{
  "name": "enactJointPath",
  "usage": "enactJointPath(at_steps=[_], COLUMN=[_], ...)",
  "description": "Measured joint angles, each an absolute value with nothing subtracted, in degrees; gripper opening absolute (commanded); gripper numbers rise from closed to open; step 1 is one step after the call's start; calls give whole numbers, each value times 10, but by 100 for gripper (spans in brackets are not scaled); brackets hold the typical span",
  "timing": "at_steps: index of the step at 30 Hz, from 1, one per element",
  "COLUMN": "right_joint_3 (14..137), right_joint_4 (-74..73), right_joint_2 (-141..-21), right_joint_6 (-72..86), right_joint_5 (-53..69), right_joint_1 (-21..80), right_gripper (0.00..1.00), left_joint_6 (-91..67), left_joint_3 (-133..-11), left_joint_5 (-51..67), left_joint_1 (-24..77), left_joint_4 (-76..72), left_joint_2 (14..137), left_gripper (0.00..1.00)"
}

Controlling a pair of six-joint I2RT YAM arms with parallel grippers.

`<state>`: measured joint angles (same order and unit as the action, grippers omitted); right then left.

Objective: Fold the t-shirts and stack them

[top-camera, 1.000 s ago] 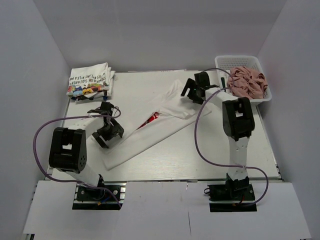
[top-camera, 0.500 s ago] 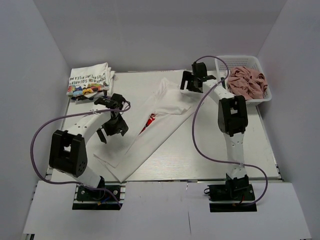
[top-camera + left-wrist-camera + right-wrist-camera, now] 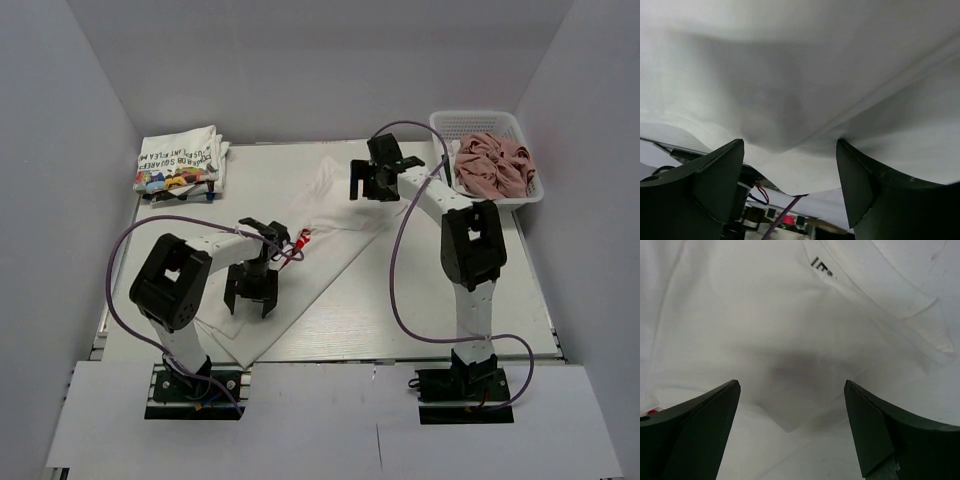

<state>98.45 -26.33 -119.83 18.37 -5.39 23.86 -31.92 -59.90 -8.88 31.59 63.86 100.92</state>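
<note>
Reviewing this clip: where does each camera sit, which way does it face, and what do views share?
Top external: high behind the robot, looking down on the table; left gripper and right gripper show.
Left wrist: on the left wrist, close over the white t-shirt; left fingers at the bottom.
Right wrist: on the right wrist, facing the white shirt and a bit of its lettering; right fingers at the bottom.
Shared: all three show that shirt.

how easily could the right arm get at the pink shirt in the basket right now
Probably yes: the pink t-shirt lies heaped in the open-topped basket, close to the right gripper, which is open and empty, and nothing covers the basket.
</note>
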Motion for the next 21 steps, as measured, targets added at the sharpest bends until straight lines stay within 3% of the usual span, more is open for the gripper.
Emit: enactJointPath(at_steps=[9, 16, 21], right_joint_3=[1042, 1251, 1329], right_joint_4=[-332, -369, -314], right_joint_2=[-1293, -1420, -1477], right_joint_6=[189, 186, 200], right_joint_5=[-44, -34, -24], right_joint_1=[235, 228, 209], right_gripper=[91, 91, 91], left_joint_6=[-247, -274, -322], left_joint_3=[-618, -707, -818], left_joint_5=[13, 85, 86], left_joint_1=[380, 436, 459], left_joint_4=[632, 626, 608], left_joint_2=[1050, 1115, 1172], left_gripper=[82, 82, 82])
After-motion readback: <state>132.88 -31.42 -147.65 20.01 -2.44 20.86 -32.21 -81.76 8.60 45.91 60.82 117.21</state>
